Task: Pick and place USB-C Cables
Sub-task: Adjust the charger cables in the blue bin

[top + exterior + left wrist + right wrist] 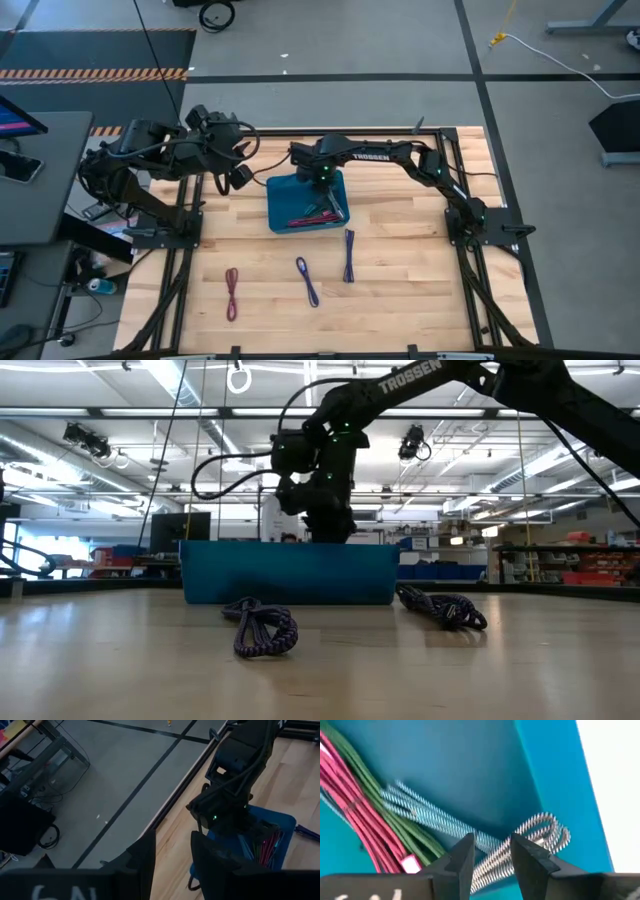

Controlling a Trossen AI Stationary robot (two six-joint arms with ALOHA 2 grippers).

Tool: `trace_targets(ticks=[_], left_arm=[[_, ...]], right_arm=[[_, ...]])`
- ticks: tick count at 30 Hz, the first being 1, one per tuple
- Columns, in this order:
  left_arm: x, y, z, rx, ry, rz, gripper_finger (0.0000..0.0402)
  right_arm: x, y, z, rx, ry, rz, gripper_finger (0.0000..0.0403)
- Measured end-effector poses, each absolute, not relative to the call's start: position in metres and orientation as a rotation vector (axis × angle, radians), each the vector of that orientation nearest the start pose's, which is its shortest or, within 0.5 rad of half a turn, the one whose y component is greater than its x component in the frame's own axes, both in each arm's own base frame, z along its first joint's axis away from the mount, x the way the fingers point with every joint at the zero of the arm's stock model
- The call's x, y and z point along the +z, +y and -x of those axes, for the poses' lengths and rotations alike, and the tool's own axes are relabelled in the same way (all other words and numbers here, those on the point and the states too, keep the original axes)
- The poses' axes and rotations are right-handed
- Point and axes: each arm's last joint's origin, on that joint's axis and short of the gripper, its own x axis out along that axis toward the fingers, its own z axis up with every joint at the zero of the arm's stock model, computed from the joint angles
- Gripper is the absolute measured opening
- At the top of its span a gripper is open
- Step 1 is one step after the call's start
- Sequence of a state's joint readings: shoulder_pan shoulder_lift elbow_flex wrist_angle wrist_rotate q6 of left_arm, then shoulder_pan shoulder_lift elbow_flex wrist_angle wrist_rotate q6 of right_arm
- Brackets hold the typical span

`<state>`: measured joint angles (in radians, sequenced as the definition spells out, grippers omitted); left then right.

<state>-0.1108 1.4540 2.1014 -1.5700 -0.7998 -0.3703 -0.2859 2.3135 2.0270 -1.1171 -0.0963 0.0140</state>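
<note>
USB-C cables are split between two spots right now: three lie loose on the wooden surface [400, 300] and a cluster sits inside the blue bin [283, 190] near the middle. Counting the loose ones from above: a maroon cable [232, 293] toward the left, a blue-purple cable [307, 281] in the middle, and another blue-purple cable [349, 255] just in front of the bin. In the low view two of them show as dark coils in front of the bin's wall. Inside the bin, the right wrist view picks out a magenta cable [355, 820], a green cable [395, 827], a teal cable [430, 817] and a grey braided cable [540, 835], lying side by side and partly overlapping against the bin floor and wall. The right gripper [487, 852] is down over the bin, its fingers parted by a narrow gap right above the grey and teal cables, holding nothing. White lettering reading "TROSSEN" runs along the right arm [375, 155], and reads clearly in the low view too. The left gripper [172, 852] waits off near the surface's back-left corner, fingers slightly apart and empty, looking across at the right arm and the bin.
</note>
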Motion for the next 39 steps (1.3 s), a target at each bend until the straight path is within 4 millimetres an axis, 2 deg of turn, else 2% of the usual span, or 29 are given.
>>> trace_targets(ticks=[7,16,26,34,39], left_arm=[[0.491,-0.002,-0.203,0.761,0.725,-0.12,0.013],[0.491,-0.002,-0.203,0.758,0.728,-0.126,0.013],[0.491,-0.002,-0.203,0.749,0.738,-0.15,0.013],[0.491,-0.002,-0.202,0.745,0.743,-0.16,0.013],[0.491,-0.002,-0.202,0.743,0.744,-0.163,0.013]], right_arm=[[0.191,-0.13,-0.448,-0.305,1.374,-0.354,0.0135],[0.187,-0.12,-0.447,-0.407,1.401,-0.432,0.0137],[0.193,-0.115,-0.439,-0.453,1.493,-0.442,0.0155],[0.174,-0.114,-0.444,-0.461,1.417,-0.507,0.0163],[0.163,-0.112,-0.44,-0.449,1.441,-0.518,0.0163]])
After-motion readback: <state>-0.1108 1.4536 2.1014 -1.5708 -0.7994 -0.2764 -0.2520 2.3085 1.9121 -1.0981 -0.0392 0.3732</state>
